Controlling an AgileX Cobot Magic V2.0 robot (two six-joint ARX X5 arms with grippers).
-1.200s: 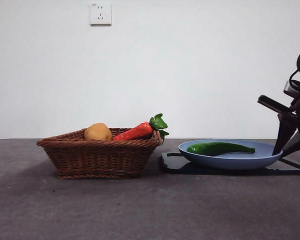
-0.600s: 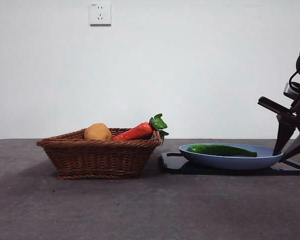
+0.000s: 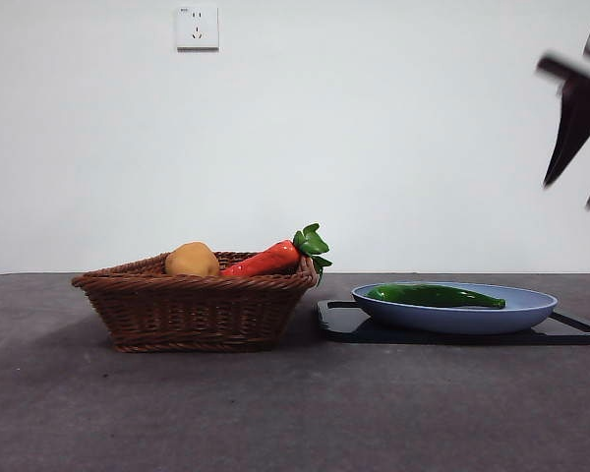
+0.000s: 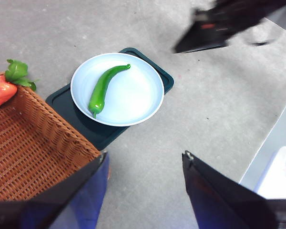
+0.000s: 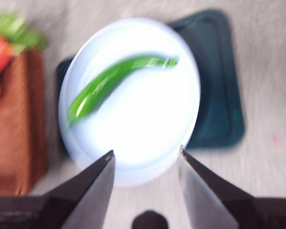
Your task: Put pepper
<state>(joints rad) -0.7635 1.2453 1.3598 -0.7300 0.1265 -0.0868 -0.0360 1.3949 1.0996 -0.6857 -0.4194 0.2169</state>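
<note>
**Mia:** Where is the pepper (image 3: 435, 294)?

**Ben:** It lies flat in the blue plate (image 3: 531, 308). It is long, green and shiny. Nothing is holding it.

**Mia:** What is under the plate?

**Ben:** A dark tray (image 3: 570, 330). The plate sits on it, and the tray sits on the grey table (image 3: 295, 413).

**Mia:** Where is the right gripper (image 3: 582, 162)?

**Ben:** High up at the right edge of the front view, well above the plate. It looks blurry there. In its own wrist view the right gripper (image 5: 145, 157) has its two black jaws spread apart with nothing between them. The plate and the pepper (image 5: 112, 83) show below it.

**Mia:** And the left gripper (image 4: 143, 160)?

**Ben:** It hangs above the table, out of the front view. Its jaws are wide apart too, and they hold nothing.

**Mia:** What is in the basket?

**Ben:** A red-orange vegetable (image 3: 265, 261) with green leaves, leaning on the rim. A round yellow-brown thing (image 3: 193, 260) sits beside it. The basket (image 3: 197, 310) stands just beside the tray, on the plate's left in the front view.

**Mia:** Anything on the wall?

**Ben:** A white socket (image 3: 198, 27), high up.
</note>
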